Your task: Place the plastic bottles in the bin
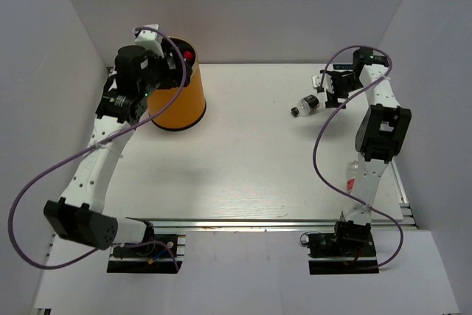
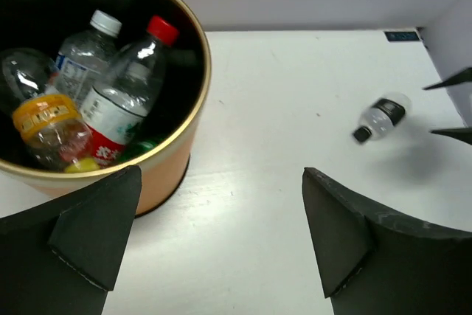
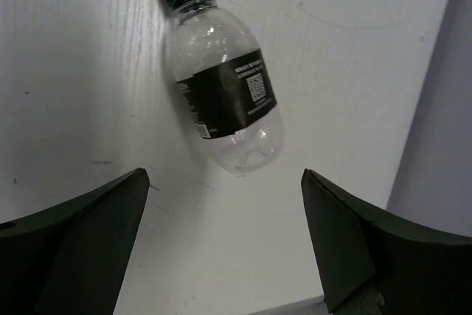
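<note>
White walls box in your pale table (image 1: 258, 175), with the orange bin (image 1: 181, 108) standing at its far left. Your left gripper (image 2: 221, 175) hangs by the bin's gold rim, jaws spread wide and empty. That suits an arm with nothing to carry. Inside the bin, a red-capped bottle (image 2: 129, 86), a white-capped bottle (image 2: 85, 53) and a yellow-labelled bottle (image 2: 48, 123) lean in a heap against the black wall. The dark-labelled bottle (image 3: 225, 105) lies out on the table, on its side at the far right. Your right gripper (image 3: 225, 175) hovers over it, jaws wide apart and touching nothing, the bottle just ahead of the gap. That spread looks chosen to straddle the body, so bring the fingers either side of the label before you close.
</note>
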Robot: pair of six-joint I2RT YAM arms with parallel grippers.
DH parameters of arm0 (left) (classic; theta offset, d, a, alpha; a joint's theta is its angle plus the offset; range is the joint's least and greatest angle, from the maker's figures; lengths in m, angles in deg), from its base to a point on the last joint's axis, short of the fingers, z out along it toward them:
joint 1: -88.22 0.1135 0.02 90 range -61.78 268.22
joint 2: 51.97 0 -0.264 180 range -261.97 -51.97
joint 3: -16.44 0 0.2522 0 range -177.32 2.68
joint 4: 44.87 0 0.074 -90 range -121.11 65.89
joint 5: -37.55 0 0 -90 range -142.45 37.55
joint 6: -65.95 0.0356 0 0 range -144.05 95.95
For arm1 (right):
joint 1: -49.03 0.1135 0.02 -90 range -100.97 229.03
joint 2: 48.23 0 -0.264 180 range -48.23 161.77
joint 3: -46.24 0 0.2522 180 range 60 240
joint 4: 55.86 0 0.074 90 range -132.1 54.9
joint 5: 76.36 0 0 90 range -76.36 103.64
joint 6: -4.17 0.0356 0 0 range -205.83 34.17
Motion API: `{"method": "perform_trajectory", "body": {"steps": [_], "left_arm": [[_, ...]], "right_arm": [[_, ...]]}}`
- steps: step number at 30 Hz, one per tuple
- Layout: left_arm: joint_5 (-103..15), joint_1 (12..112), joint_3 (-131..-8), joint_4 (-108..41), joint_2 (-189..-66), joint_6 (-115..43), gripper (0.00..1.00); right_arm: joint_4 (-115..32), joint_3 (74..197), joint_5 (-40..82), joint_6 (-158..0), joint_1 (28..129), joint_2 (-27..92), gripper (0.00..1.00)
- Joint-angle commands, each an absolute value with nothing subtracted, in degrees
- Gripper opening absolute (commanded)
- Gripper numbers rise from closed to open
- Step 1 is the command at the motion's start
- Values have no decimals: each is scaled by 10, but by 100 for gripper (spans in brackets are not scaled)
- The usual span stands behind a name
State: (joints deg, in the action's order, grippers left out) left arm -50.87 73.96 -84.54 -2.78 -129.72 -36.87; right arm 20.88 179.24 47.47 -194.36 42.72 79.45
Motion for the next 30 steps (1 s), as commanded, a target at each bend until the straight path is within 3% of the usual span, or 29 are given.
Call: {"method": "perform_trajectory", "body": {"steps": [1, 6, 13, 27, 29, 30], "left_arm": [[-438, 740, -807, -19, -1250, -361, 99], [-438, 735, -738, -18, -1206, -389, 99], [-438, 735, -738, -4, -1201, -394, 99], [-461, 735, -737, 62, -1167, -395, 99], [-461, 735, -737, 69, -1160, -400, 99], [-467, 735, -737, 76, -1148, -406, 99]], "right_arm": [[273, 1820, 488, -2120, 432, 804, 90], [264, 1823, 482, -2122, 455, 823, 90], [161, 1760, 456, -2090, 481, 826, 90], [195, 1852, 362, -2068, 504, 950, 90], [200, 1852, 355, -2058, 503, 953, 77], [223, 1852, 353, -2059, 505, 951, 61]]}}
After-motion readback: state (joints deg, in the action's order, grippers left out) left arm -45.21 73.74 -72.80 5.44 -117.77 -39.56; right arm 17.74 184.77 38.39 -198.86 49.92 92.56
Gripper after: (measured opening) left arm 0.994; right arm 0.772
